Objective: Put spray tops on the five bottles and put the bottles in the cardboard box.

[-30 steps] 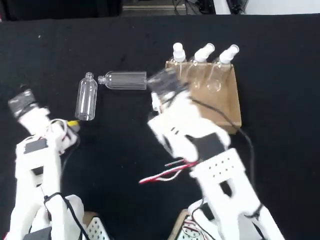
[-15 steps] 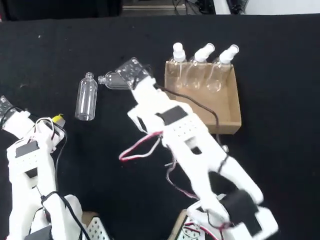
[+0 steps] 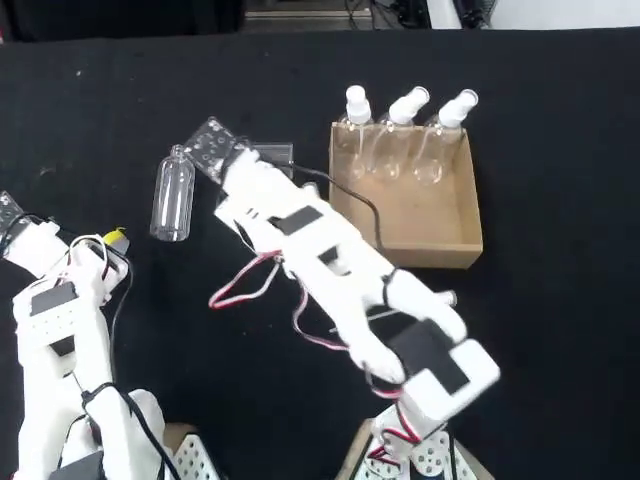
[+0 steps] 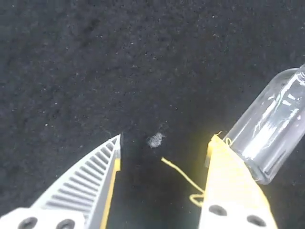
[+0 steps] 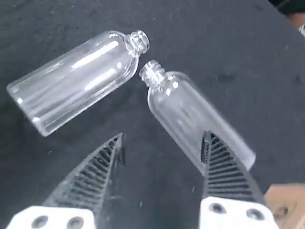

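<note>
High view: three topped bottles (image 3: 385,150) rest in the cardboard box (image 3: 440,215); two topless bottles (image 3: 173,197) lie on the worktop (image 3: 560,330) beside it. Left wrist view: left tool (image 4: 164,143) gapes empty. Right wrist view: right tool (image 5: 162,138) is spread wide, empty, over both

We've got the right arm (image 3: 330,260) slung diagonally across mid-frame, walling off the capless bottle (image 3: 172,195) at upper left from the cardboard box (image 3: 440,215) at upper right; the box's front half is free, three capped bottles (image 3: 384,150) line its far wall, and there's open table (image 3: 100,90) across the top left
</note>
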Controlling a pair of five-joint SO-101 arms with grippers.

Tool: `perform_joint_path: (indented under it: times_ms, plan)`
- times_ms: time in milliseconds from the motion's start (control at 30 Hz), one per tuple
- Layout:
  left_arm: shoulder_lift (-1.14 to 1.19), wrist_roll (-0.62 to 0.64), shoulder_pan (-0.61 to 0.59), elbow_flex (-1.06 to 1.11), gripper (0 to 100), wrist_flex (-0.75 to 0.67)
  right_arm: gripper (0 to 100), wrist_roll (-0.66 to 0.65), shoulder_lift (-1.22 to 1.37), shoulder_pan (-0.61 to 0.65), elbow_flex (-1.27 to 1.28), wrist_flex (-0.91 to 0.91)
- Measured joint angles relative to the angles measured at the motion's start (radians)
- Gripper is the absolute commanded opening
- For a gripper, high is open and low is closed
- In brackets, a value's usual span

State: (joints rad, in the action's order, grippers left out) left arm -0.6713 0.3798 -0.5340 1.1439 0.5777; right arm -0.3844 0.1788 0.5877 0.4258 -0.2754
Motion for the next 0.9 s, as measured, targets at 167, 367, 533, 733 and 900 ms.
perform_joint_path:
  times_ms: [167,367,533,733,900]
  plan:
    - [0.000,0.000,-0.002,0.000,28,0.000,22.2,-0.014,0.117,0.000,-0.130,-0.035]
    - [0.000,0.006,-0.043,0.000,28,0.023,22.2,-0.021,0.224,-0.002,-0.262,-0.038]
    - [0.000,0.006,-0.058,0.000,28,0.031,22.2,-0.023,0.304,-0.026,-0.350,-0.041]
    - [0.000,0.091,-0.138,0.000,28,0.034,22.6,-0.097,0.374,-0.038,-0.417,-0.041]
    - [0.000,0.120,-0.161,0.000,28,0.034,22.7,-0.121,0.407,-0.038,-0.476,-0.101]
